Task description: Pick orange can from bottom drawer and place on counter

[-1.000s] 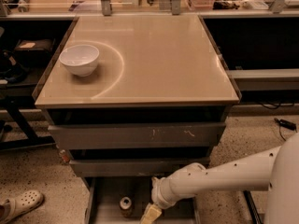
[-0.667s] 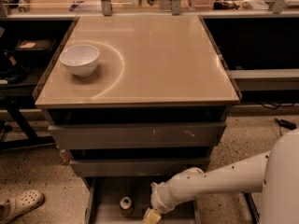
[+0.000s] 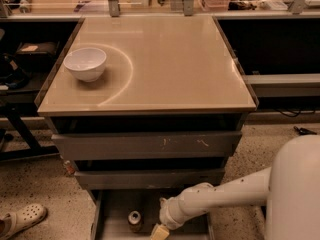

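Observation:
The orange can (image 3: 134, 220) stands upright on the floor of the open bottom drawer (image 3: 112, 219), at the lower middle of the camera view. My white arm reaches in from the lower right. The gripper (image 3: 160, 231) sits at the bottom edge of the view, just right of the can and close to it, mostly cut off. The glossy beige counter (image 3: 170, 59) fills the upper half of the view.
A white bowl (image 3: 85, 63) sits on the counter's left side. Two taller grey drawers (image 3: 147, 145) hang above the bottom one. A foot in a white clog (image 3: 20, 220) is on the speckled floor at lower left. Dark shelving flanks the cabinet.
My arm has shifted slightly left, and the gripper is lower in the drawer, closer to the can. The can and bowl have not moved.

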You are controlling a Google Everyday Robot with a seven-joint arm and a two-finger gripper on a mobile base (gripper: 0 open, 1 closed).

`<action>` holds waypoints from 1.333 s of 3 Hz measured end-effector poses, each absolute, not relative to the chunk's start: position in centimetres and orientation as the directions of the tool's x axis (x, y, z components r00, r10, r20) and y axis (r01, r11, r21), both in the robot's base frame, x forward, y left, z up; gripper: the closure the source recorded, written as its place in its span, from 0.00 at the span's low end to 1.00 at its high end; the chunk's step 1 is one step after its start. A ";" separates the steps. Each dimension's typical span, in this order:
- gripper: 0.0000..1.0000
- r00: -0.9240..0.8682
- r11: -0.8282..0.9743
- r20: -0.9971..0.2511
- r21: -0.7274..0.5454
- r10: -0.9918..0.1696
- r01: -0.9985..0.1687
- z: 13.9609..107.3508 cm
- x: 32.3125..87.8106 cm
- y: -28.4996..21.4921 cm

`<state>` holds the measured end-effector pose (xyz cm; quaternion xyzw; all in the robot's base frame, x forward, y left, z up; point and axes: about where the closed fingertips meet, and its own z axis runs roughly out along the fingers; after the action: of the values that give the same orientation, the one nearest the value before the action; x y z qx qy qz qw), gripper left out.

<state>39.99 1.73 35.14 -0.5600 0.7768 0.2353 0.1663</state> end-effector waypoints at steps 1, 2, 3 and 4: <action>0.00 -0.331 0.269 -0.565 0.192 -0.756 -0.944 30.0 42.7 2.8; 0.00 -0.344 0.278 -0.600 0.203 -0.723 -0.939 25.8 45.3 3.7; 0.00 -0.352 0.293 -0.606 0.198 -0.713 -0.935 25.1 46.4 3.7; 0.00 -0.351 0.289 -0.616 0.202 -0.705 -0.936 24.5 46.2 3.9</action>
<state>46.19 3.92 24.52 -0.5295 0.7748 0.2740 0.2102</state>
